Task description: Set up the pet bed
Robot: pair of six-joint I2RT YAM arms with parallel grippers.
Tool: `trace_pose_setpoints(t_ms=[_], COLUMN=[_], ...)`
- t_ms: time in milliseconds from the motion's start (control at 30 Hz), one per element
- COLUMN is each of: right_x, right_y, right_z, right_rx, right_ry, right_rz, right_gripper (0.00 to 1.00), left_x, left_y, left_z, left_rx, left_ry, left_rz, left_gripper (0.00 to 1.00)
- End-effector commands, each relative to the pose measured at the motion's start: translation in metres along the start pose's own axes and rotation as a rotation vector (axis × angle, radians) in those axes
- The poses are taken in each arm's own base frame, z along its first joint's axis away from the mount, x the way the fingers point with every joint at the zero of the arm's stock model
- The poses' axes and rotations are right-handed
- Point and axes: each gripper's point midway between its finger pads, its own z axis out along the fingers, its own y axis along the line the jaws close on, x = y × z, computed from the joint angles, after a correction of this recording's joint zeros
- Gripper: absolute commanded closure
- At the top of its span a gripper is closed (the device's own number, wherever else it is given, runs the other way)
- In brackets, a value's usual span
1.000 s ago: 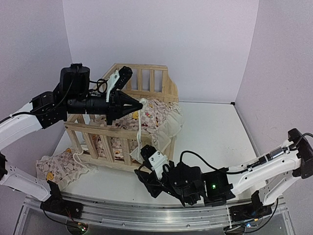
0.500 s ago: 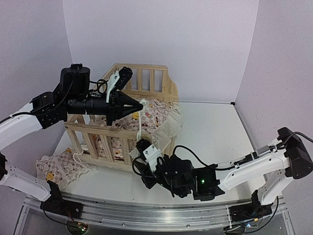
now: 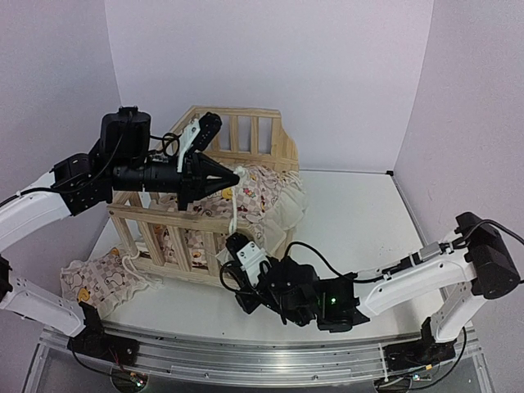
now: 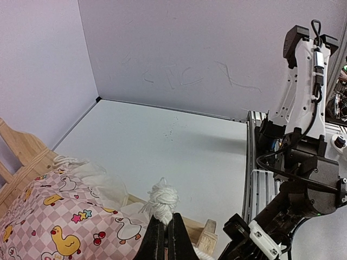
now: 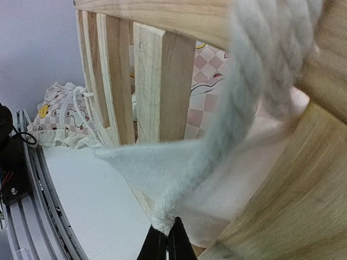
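The pine frame (image 3: pixel 164 217) of the pet bed stands on the white surface (image 3: pixel 352 221) with its slatted rails upright. The cushion (image 3: pixel 266 190), pink-and-white checks printed with yellow ducks and cherries, lies inside the frame, and its cream ruffle bulges out at the frame's right end.

The left jaws hang above the frame's front rail, pressed fully together on the knotted end (image 4: pixel 161 199) of a white tie string (image 3: pixel 233 205). From the knot the string drops straight down, crossing the outside of the frame's front rail near its right corner.

The right jaws sit just outside the slats near the frame's front right corner. They are closed tight on the lower end of the string. A cream corner flap of the cushion pokes out loosely from the frame's slats.

A second ruffled piece (image 3: pixel 94 278) in the same check lies flat on the surface outside the frame, just off its front left corner. A loop of white cord (image 3: pixel 129 264) rests on it, beside the frame's bottom rail.
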Motion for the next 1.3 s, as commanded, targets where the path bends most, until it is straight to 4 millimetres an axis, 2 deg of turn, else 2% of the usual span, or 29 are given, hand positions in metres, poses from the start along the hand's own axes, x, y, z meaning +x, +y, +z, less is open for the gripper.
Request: trace_pose_setpoints(t_ms=[0,133,200,300,433,567,733,800,867,933,1033,1133,1200,1267], right_x=[-0.032,-0.050,-0.067,-0.075,-0.080,-0.087,-0.100,-0.106,-0.110,-0.113,-0.116,-0.120,-0.123,-0.124], right_y=[0.008,0.019,0.021,0.015,0.000,-0.011,-0.020,-0.022,-0.024,-0.027,-0.029,-0.033,-0.041,-0.048], right_z=[-0.022,-0.051,-0.066,-0.079,-0.083,-0.077,-0.071,-0.073,-0.074,-0.075,-0.073,-0.068,-0.066,-0.064], right_rx=[-0.112,-0.244,-0.285,-0.310,-0.313,-0.281,-0.215,-0.209,-0.205,-0.199,-0.183,-0.156,-0.122,-0.093], right_ry=[-0.016,0.067,0.085,0.118,0.138,0.144,0.141,0.125,0.114,0.106,0.097,0.091,0.084,0.079], right_rz=[0.066,0.060,0.057,0.056,0.101,0.115,0.046,0.023,0.007,-0.007,-0.041,-0.067,-0.076,-0.096], right_gripper=[1.00,1.00,1.00,1.00,1.00,1.00,1.00,1.00,1.00,1.00,1.00,1.00,1.00,1.00], left_x=[-0.004,0.002,0.008,0.028,0.065,0.094,0.117,0.120,0.113,0.097,0.060,0.035,0.040,0.048], left_y=[-0.018,-0.047,-0.060,-0.075,-0.089,-0.097,-0.102,-0.099,-0.090,-0.081,-0.061,-0.025,-0.012,-0.008], left_z=[-0.022,-0.043,-0.052,-0.058,-0.054,-0.052,-0.066,-0.070,-0.067,-0.061,-0.043,-0.021,-0.010,-0.005], left_rx=[0.072,0.201,0.262,0.338,0.440,0.529,0.629,0.645,0.603,0.539,0.384,0.163,0.104,0.084], left_ry=[-0.026,-0.043,-0.033,0.000,0.078,0.153,0.238,0.279,0.288,0.254,0.170,0.159,0.223,0.290], left_rz=[0.050,0.111,0.133,0.152,0.173,0.260,0.491,0.558,0.595,0.628,0.591,0.363,0.150,0.002], left_gripper=[1.00,1.00,1.00,1.00,1.00,0.86,0.52,0.45,0.43,0.45,0.57,0.77,0.76,0.75])
